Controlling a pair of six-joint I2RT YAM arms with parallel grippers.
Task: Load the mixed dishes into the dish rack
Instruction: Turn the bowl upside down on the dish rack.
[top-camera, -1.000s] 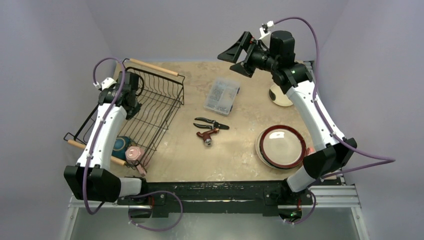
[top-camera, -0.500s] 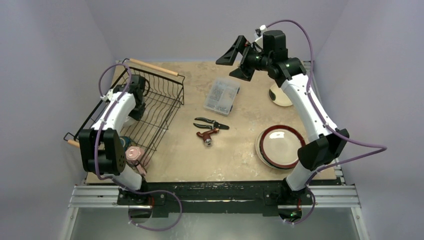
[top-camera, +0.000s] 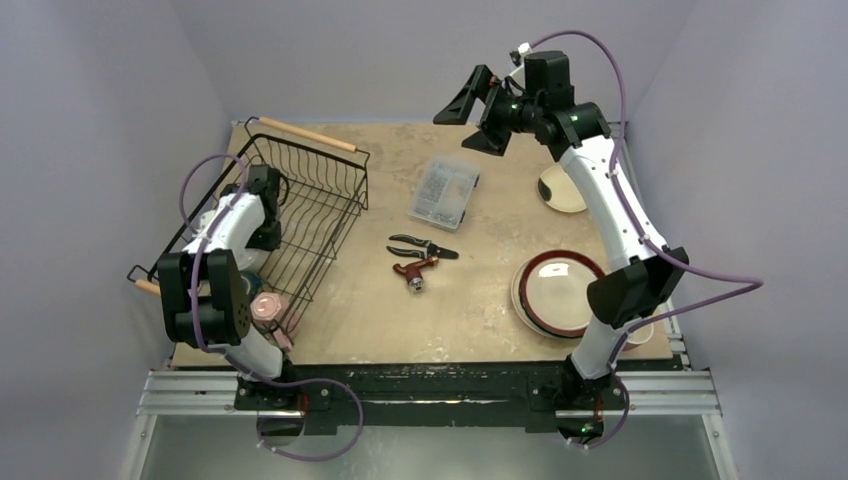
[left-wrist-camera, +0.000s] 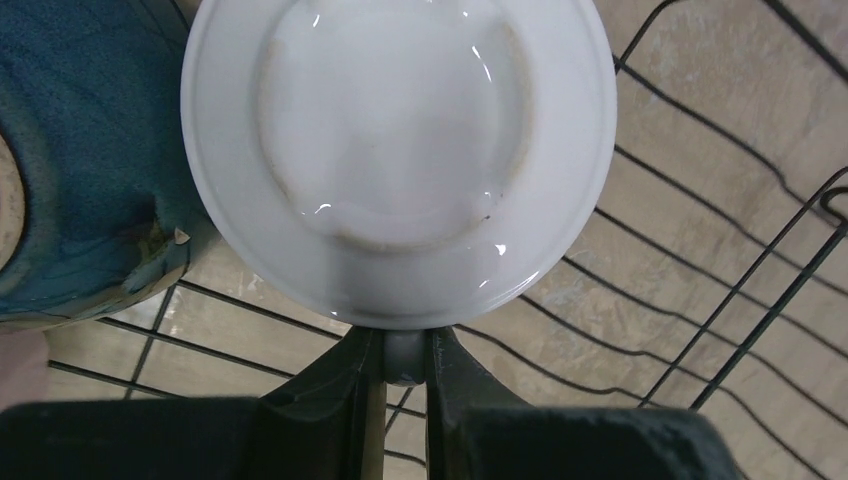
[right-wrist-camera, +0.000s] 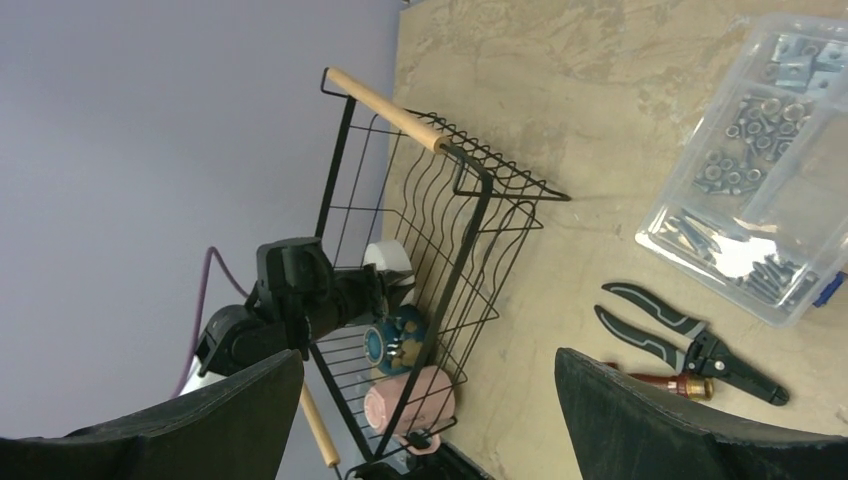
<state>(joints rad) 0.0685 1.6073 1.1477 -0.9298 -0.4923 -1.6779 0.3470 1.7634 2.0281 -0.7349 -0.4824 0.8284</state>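
Note:
My left gripper is shut on the handle of a white cup, whose underside faces the left wrist camera. It holds the cup over the wire floor of the dish rack, beside a teal mug. From above, the left gripper is inside the dish rack, and a pink mug lies at the rack's near end. My right gripper is open and empty, high over the table's back. A red-black-rimmed plate and a cream dish sit at the right.
A clear compartment box, black pliers and a red tool lie mid-table. The rack's wooden handle is at its far end. In the right wrist view, the rack, the pink mug and the pliers lie far below.
The left arm's elbow has moved away from the near-left corner, and the gripper with the cup has shifted nearer inside the rack. The right gripper has drifted slightly back.

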